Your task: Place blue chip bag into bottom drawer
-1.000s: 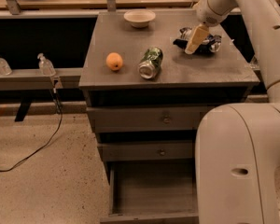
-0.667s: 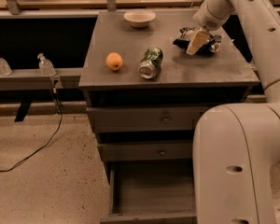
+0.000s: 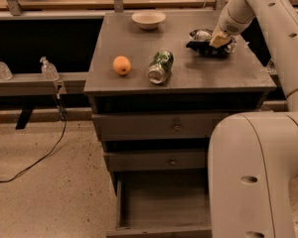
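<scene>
The blue chip bag (image 3: 204,41) lies crumpled on the back right of the grey cabinet top (image 3: 188,73), dark navy with silvery patches. My gripper (image 3: 217,39) is down on the bag, right over its middle. The white arm runs up and to the right from it. The bottom drawer (image 3: 161,202) is pulled open at the foot of the cabinet and looks empty inside.
A crushed green soda can (image 3: 160,67) and an orange (image 3: 121,65) lie on the cabinet top, a white bowl (image 3: 148,19) at the back. Two shut drawers with knobs (image 3: 177,127) sit above the open one. My robot body (image 3: 253,177) fills the lower right. A cable (image 3: 35,157) crosses the floor at the left.
The gripper has come down and a little to the right onto the chip bag. The bag and the other objects stay in place.
</scene>
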{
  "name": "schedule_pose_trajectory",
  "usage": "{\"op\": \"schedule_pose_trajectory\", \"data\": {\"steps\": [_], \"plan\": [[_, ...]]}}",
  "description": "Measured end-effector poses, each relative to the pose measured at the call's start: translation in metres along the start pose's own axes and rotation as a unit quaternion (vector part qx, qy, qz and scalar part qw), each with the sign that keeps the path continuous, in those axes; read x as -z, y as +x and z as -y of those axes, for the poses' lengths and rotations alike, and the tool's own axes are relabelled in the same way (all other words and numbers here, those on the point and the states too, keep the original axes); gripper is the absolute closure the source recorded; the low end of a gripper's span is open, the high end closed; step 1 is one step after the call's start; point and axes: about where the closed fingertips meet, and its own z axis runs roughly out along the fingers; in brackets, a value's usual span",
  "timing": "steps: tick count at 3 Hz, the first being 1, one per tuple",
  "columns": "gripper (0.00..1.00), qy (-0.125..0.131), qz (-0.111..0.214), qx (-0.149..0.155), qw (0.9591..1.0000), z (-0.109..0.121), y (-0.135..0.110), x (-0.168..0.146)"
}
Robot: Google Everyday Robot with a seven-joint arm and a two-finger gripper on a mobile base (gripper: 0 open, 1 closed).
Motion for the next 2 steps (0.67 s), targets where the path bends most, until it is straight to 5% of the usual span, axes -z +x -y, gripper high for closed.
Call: {"op": "schedule_pose_trajectory", "data": {"steps": [1, 2], "plan": [[0.9, 0.016, 0.027, 0.021, 0.9993, 0.007, -0.015, 0.03], [1.0, 0.023, 0.046, 0.024, 0.9984, 0.008, -0.021, 0.057]]}}
